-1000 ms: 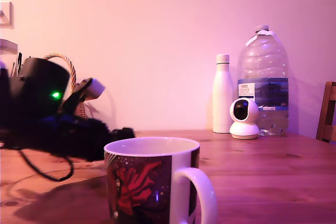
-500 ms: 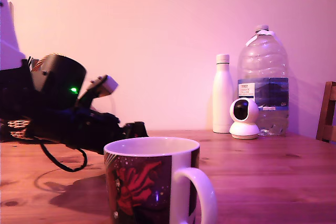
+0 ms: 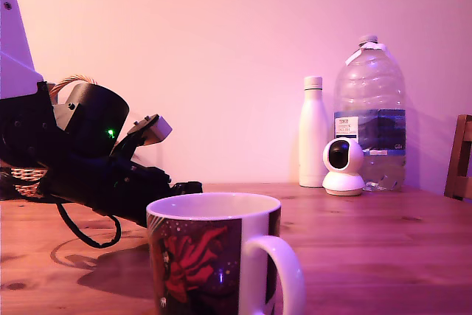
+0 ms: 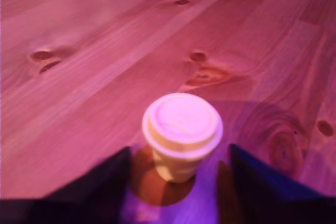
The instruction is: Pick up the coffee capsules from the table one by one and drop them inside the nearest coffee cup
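Claw open wide, two dark fingers spread with a clear gap between them, nothing gripped. Coffee capsule sits in that gap, just ahead of the fingertips, not touching either one. It stands on its narrow end on the worktop, wide flat rim up, pale tan, casting a round shadow at its base. Slight blur in the wrist view.

Exterior view: arm body is dark, with a green light, angled down toward the worktop; claw low, near the surface, at the exterior view's left. Capsule not visible in this view, hidden behind the coffee cup or the arm. Coffee cup is in the foreground, in front of the claw and a bit to the exterior view's right of it, upright, white rim and handle, dark print with red figure, handle toward the exterior view's right. Can't tell whether claw and cup touch; they overlap in the picture only.

Well beyond the claw, toward the exterior view's right by the wall: white bottle, large clear water jug, small white round camera in front of the jug. Wooden chair edge at far right. Wicker basket partly seen behind the arm.
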### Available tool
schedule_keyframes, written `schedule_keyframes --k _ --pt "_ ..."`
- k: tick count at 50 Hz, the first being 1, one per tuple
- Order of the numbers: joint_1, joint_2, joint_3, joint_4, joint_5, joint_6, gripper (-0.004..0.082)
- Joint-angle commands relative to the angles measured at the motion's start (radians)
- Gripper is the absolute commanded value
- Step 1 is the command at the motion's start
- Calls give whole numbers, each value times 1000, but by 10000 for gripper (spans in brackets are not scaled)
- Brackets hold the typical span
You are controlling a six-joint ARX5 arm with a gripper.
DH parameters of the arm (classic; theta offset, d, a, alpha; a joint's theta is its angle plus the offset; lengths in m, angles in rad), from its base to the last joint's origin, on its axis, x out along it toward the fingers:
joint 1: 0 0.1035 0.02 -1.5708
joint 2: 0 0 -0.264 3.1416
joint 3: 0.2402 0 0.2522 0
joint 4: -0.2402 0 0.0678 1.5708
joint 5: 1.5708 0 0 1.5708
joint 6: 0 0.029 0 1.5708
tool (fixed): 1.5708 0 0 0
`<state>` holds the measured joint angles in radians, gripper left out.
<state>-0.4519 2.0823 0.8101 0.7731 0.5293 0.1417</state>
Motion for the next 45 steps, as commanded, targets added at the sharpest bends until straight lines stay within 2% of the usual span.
schedule_keyframes --k 1,4,7,12,29,34,45 --pt "-5 25 4 5 1 25 256" --pt "-5 25 4 9 2 25 171" --pt "-5 25 4 12 2 28 144" --pt "-5 25 4 13 5 42 144" --pt "-2 14 3 10 16 43 144" --pt "-2 -14 -5 2 32 43 144" --pt "1 -96 -43 -48 32 43 142"
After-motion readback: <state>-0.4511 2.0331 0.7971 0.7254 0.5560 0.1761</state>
